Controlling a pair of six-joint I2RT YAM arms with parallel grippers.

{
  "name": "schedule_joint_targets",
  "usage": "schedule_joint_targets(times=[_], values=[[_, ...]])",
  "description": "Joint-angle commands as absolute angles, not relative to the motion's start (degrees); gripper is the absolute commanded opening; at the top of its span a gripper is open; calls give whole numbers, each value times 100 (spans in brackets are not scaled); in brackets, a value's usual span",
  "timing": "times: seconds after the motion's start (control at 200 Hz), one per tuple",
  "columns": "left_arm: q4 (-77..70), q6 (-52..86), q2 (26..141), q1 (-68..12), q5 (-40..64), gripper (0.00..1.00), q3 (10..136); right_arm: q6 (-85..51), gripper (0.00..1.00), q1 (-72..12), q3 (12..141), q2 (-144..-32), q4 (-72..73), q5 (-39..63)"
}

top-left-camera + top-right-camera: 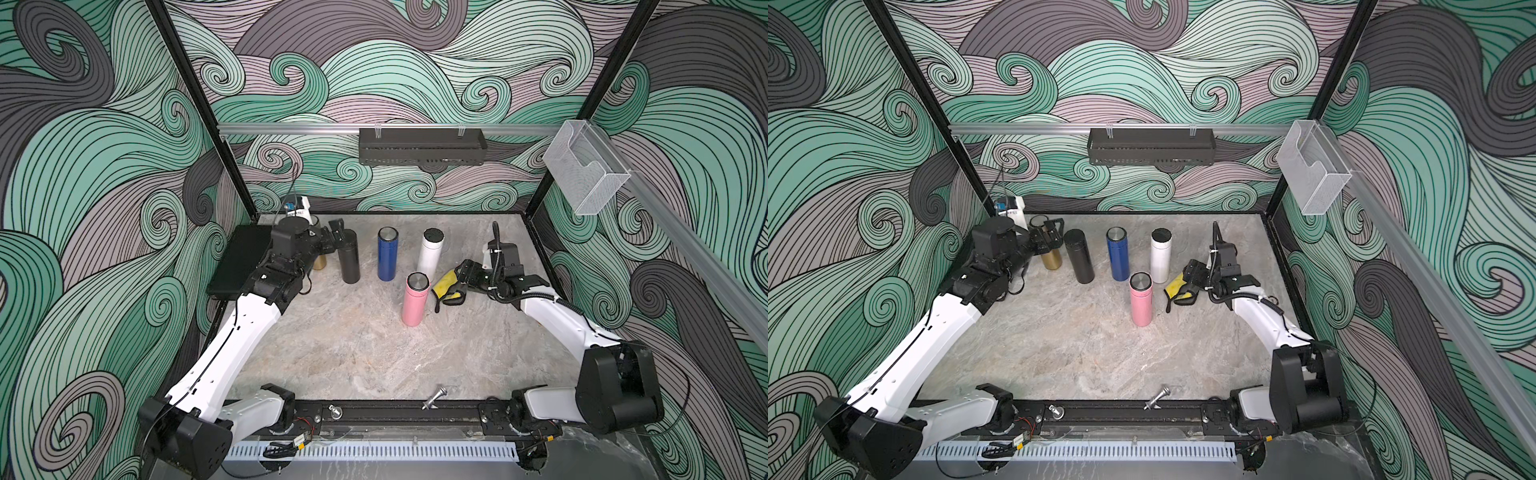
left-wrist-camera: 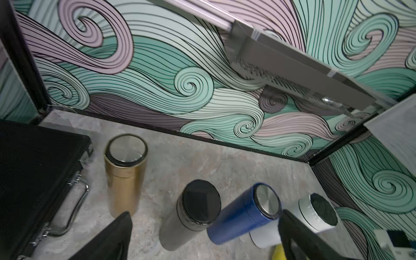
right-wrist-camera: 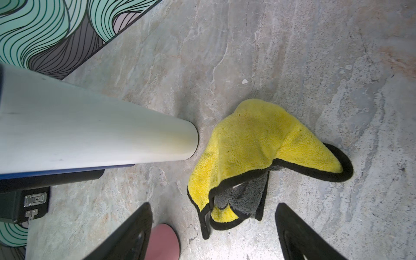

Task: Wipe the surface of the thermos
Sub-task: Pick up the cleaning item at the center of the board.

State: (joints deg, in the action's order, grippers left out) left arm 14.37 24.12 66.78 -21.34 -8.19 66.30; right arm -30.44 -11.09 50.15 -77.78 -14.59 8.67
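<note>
Found five thermoses upright on the desk (image 1: 353, 353); cannot tell which one is meant.
Took the pink thermos (image 1: 415, 299) as landmark: alone, forward of the rest.
Placed the white thermos (image 1: 431, 255) just behind it toward the back wall. Placed the blue thermos (image 1: 387, 253), black thermos (image 1: 348, 257) and gold thermos (image 1: 1051, 257) in a row running off toward the black case (image 1: 239, 262).
Found the yellow microfibre cloth (image 3: 258, 146) crumpled flat on the desk, just beside the pink thermos on its right-arm side, near the white thermos's foot. Black edging and grey backing showing.

Read the right jaws as spread wide and empty, low over the cloth.
In the right wrist view, saw the heap lying ahead of the two fingers, roughly centred on the gap, with its long axis about in line with the closing direction.
Read the left jaws as fully spread and empty, up by the tops of the gold and black thermoses, well apart from the cloth.

Judged the right arm (image 1: 540, 307) clearly nearer the cloth.
Judged the step in hand as picking up the cloth; no wiping begun.
Expect to need a short advance and drop, then a pinch on the raised fold.
Flagged a risk of nudging the pink or white thermos.
</note>
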Motion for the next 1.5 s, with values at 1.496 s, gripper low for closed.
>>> schedule_joint_targets(times=[1.496], values=[[-246,1841,8971,-5717,-2051,98,6391,-2940,84,-723,4247,-6843,-1644,1430]])
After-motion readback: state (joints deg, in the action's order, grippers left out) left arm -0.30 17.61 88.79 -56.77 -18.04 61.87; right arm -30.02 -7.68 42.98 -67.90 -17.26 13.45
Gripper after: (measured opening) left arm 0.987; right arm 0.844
